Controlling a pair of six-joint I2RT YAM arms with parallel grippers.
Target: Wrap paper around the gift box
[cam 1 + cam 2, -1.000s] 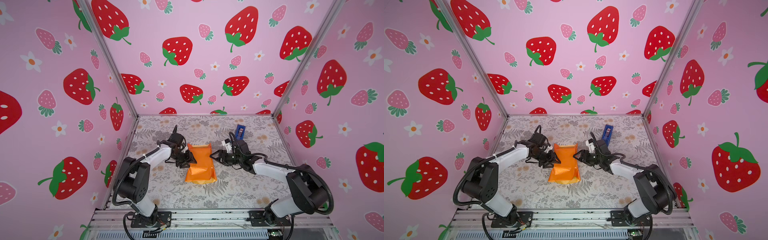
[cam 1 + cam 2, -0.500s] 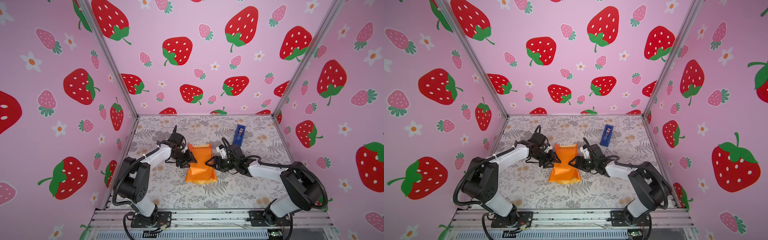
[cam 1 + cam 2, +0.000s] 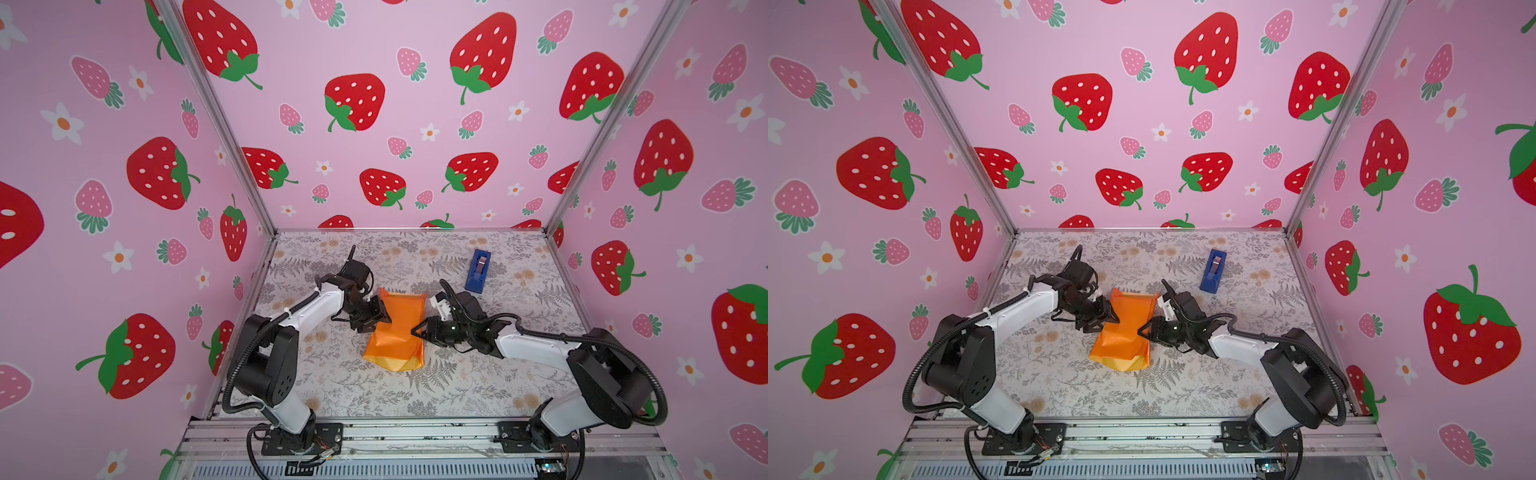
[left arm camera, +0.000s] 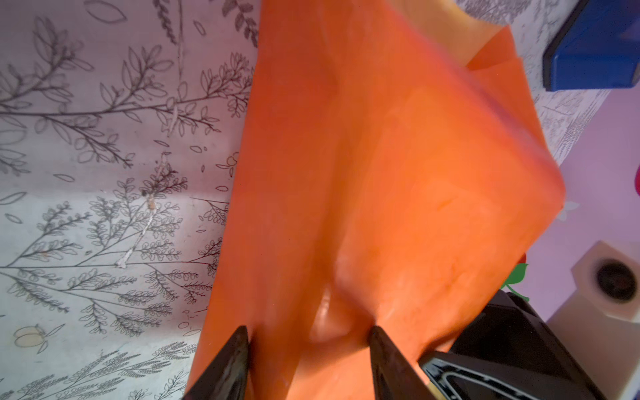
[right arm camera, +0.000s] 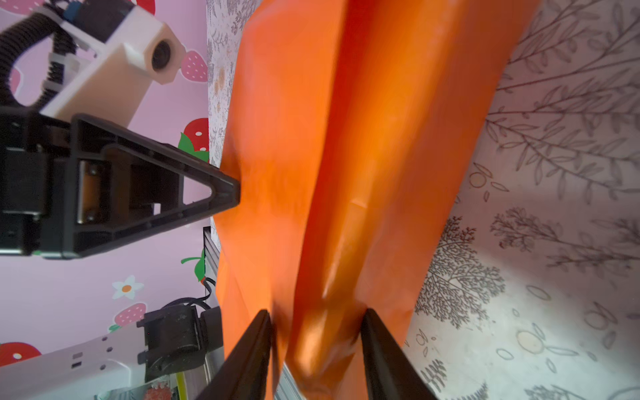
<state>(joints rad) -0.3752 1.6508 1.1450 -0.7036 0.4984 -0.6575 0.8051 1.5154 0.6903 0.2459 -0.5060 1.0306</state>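
Observation:
The paper lies mid-table as a glossy orange bundle, pinched narrow at its waist, with a pale yellow end toward the front. The gift box is hidden inside it. My left gripper presses on the bundle's left side. In the left wrist view its jaws squeeze a bulge of paper. My right gripper grips the right side. In the right wrist view its jaws clamp a raised ridge of paper, and the left gripper's fingertip touches the far side.
A blue tape dispenser stands at the back right, just behind the right arm. Pink strawberry walls close the table on three sides. A metal rail runs along the front edge.
My right gripper has moved toward the front and slightly left along the bundle's right side and closed on the paper, which now pinches in at its middle. The left gripper has held its place.

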